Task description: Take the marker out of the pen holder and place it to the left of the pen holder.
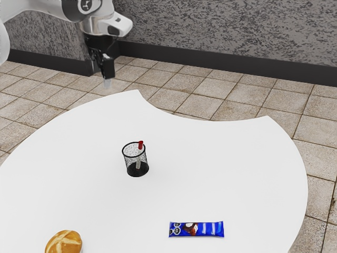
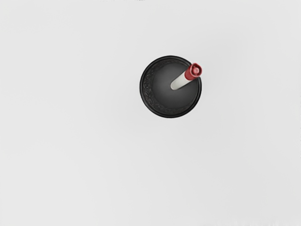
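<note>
Nearest the exterior camera: a round, golden-brown bread roll with a pale cross scored on top (image 1: 64, 244), toward the exterior view's left of the black, round, wire-mesh pen holder (image 1: 137, 172), and well apart from it. The view's lower edge cuts the roll off.

Next out, a flat, oblong, shiny blue packet with white and brown print (image 1: 196, 229). Lies flat, on the near side of the pen holder and toward the exterior view's right, long side running across the view.

Then the pen holder itself, upright on a smooth white surface with a curved edge (image 1: 226, 168). Task item: a slim white marker with a red cap (image 1: 139, 152). It is inside the pen holder, tilted, lower part down in the cup, cap standing above the rim. The wrist view, looking down from above, gives the lean clearly: barrel slanting out from the cup's middle, red end over the rim.

Past the pen holder, the surface's far edge curves inward between two corners.

Gripper, black (image 1: 107, 80): well above the pen holder, apart from it, and toward the exterior view's upper left. Cannot tell whether it stands wide or narrow. White-and-grey arm (image 1: 97, 25) above the gripper.

Farther beyond the pen holder, beige square floor tiles (image 1: 205, 100) with dark joints; farthest, a mottled grey wall (image 1: 226, 31) with a dark band along its foot.
</note>
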Robot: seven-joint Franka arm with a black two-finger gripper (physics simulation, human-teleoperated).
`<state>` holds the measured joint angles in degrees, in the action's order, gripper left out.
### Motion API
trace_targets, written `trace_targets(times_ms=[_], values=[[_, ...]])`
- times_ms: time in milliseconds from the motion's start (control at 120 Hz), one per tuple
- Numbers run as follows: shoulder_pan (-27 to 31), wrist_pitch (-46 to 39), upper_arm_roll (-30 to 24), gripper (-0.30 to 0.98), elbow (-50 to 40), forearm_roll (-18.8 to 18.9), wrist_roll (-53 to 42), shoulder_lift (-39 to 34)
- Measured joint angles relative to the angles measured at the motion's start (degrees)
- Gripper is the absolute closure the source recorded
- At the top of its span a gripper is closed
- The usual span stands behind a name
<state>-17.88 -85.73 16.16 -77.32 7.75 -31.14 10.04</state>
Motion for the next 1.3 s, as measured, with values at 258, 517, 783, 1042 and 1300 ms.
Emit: trace_targets(times_ms=[258, 517, 783, 1042, 1300], values=[[-0.9, 0.0, -6.8, 0.0, 3.7, -0.2, -4.9, 4.5], [0.0, 0.0, -7.3, 0.0, 8.3, -1.8, -6.8, 18.0], [4.1, -0.2, -6.9, 0.02, 7.5, -9.3, -7.7, 23.8], [5.2, -0.2, -6.5, 0.1, 3.7, -8.9, -8.4, 24.0], [5.0, -3.2, -4.7, 0.09, 5.8, -7.7, -8.8, 27.8]])
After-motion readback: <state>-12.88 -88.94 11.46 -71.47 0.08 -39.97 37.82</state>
